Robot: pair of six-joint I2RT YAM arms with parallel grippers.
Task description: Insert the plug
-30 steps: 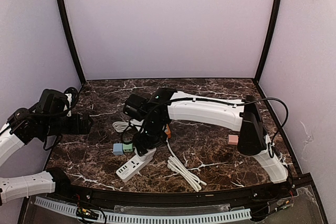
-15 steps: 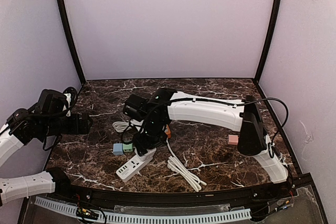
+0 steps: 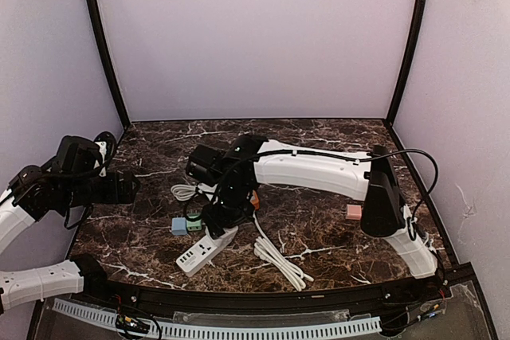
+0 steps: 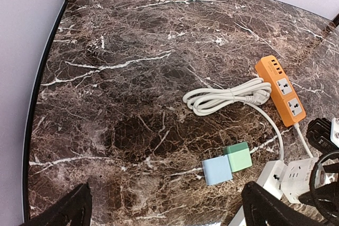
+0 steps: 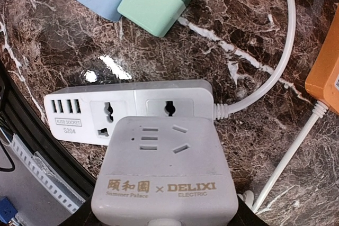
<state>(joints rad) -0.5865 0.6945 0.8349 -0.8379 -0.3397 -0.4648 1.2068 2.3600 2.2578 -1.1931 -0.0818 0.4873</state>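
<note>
The white adapter block (image 5: 164, 178) carries gold lettering: "颐和园 Summer Palace × DELIXI ELECTRIC". The white power strip (image 5: 127, 110) bears a small label ending in "SOCKET", with "S204" printed under it.

Item counts by kind.
2 power strips: 1 white strip (image 5: 137, 101), 1 orange strip (image 4: 280, 89). 4 plug cubes: 1 blue cube (image 4: 217, 170), 1 green cube (image 4: 238, 157), 1 pink cube (image 3: 353, 212), 1 white cube (image 5: 164, 168). 2 bundled white cables: 1 far bundle (image 4: 225, 99), 1 near bundle (image 3: 280, 259).
</note>
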